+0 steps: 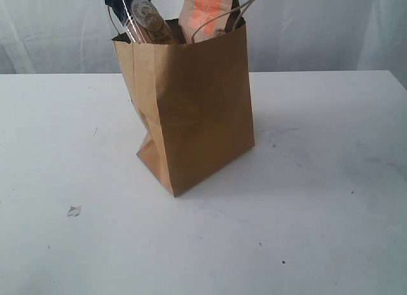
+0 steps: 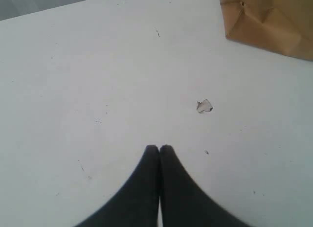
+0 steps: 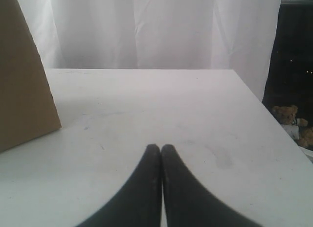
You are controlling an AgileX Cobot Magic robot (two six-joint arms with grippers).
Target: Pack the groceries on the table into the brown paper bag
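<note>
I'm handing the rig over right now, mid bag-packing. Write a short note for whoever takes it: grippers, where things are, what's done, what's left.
Left gripper: shut, empty, above the bare table near a small white chip.
Right gripper: shut, empty, clear of the brown paper bag.
The bag stands upright mid-table. The long spaghetti pack and the kraft pouch with orange label stick out of its top.
Done: no grocery shows loose on the table in any view.
Left: the bag's inside is hidden, so confirm the rest went in. Probably nothing more to pack.

The brown paper bag [image 1: 197, 110] stands centrally; open table [image 1: 318, 231] surrounds it.
</note>
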